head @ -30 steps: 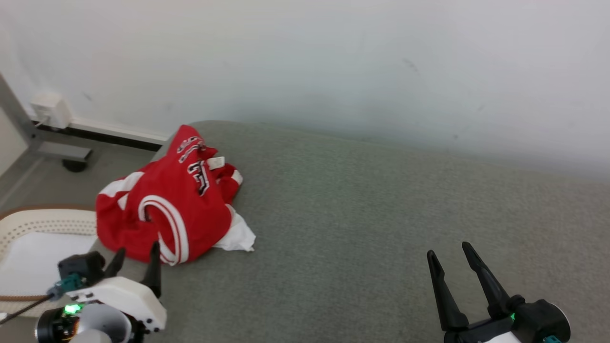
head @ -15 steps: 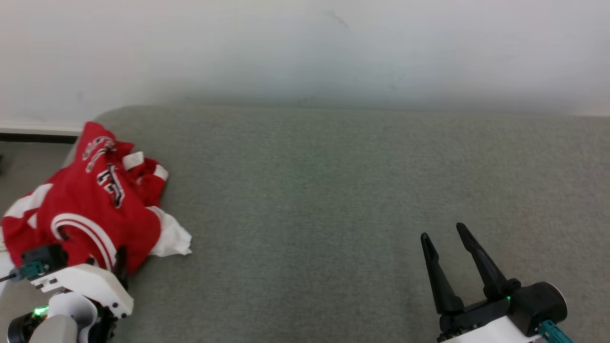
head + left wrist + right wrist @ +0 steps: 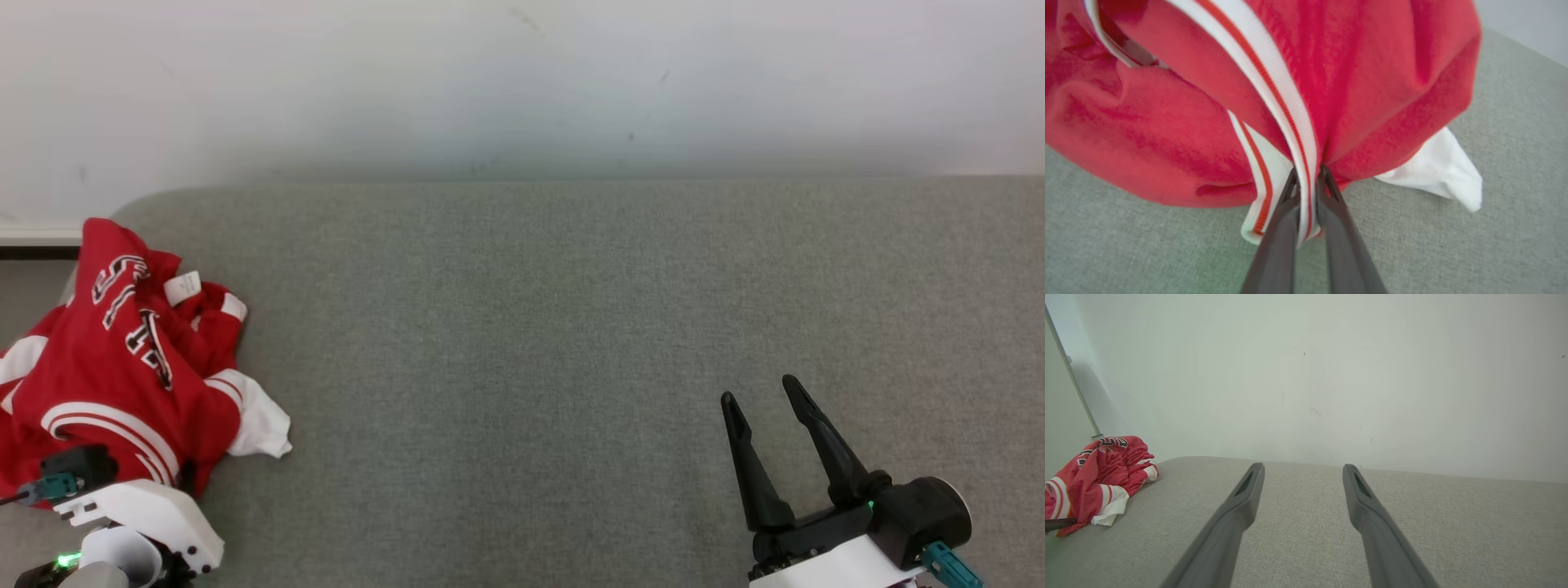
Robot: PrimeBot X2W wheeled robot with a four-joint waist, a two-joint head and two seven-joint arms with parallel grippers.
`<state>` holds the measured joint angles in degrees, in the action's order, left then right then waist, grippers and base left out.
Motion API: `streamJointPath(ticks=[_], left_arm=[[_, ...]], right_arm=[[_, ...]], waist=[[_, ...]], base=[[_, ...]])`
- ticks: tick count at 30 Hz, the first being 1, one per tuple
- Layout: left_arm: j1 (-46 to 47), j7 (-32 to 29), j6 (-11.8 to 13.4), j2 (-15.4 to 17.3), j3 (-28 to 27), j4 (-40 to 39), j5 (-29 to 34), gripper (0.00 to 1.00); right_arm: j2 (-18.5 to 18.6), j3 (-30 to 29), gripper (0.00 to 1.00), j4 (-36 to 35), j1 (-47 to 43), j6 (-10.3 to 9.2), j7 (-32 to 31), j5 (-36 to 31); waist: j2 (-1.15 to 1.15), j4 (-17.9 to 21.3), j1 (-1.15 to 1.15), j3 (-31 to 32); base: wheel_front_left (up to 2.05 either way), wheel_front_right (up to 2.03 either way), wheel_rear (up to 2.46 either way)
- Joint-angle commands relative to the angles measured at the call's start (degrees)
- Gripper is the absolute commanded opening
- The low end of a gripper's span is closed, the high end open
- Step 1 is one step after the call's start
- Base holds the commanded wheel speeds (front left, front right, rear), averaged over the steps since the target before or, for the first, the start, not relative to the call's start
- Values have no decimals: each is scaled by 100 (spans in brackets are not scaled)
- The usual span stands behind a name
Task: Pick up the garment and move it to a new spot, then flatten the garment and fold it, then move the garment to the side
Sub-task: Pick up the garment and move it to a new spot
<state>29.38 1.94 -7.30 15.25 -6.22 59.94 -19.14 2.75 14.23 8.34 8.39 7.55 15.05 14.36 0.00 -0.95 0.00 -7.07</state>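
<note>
item under inspection: one crumpled red jersey garment (image 3: 122,367) with white ribbed bands carrying red stripes, black-and-white lettering on the upper folds, a small white label and a white cloth portion protruding at its near right side; location: bunched in a heap at the far left corner of the grey woven fabric surface (image 3: 531,327), close under the plain white wall (image 3: 522,82); the fabric is heavily creased, with no flat panel visible.

left gripper (image 3: 1308,173): low at the near edge of the heap, fingers drawn almost together and pinching a white striped band of the garment, which passes between them and hangs a little below the tips; red cloth puckers directly above the grip.

right gripper (image 3: 759,392): at the lower right over bare surface, fingers spread wide, nothing between them, pointing toward the wall, well apart from the garment.

limits of observation: in the head view the garment's left portion is cut off by the picture edge and the left fingertips are buried in cloth behind the white wrist housing; the lettering is folded and cannot be read; whether any part of the heap is raised off the surface cannot be told.
</note>
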Motion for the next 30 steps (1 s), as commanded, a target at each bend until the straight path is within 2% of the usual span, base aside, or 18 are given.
streamJointPath(ticks=[1,5,10,19,24,30], left_arm=[[19,108,-14,67,39,61,-34,0],[58,356,-7,154,239,24,36,0],[298,517,-10,313,648,-406,232,0],[1310,-2,-11,711,1434,-1759,432,0],[1823,-408,-10,819,1786,-2438,437,0],[2227,-763,-11,780,2177,-3211,341,0]], right_arm=[[25,-10,100,21,-43,-12,19,66],[26,-38,100,39,-164,-12,19,113],[25,-64,100,25,-352,-12,19,159],[26,-59,100,-51,-411,-12,19,312],[26,-65,100,-63,-376,-12,19,350],[26,-108,100,-72,-380,-12,19,371]], waist=[[0,-47,0,112],[0,-145,0,360],[0,-366,0,688],[0,-580,0,902],[0,-454,0,978],[0,-52,0,1067]], base=[[0,0,0],[0,0,0],[0,0,0],[0,0,0],[0,0,0],[0,0,0]])
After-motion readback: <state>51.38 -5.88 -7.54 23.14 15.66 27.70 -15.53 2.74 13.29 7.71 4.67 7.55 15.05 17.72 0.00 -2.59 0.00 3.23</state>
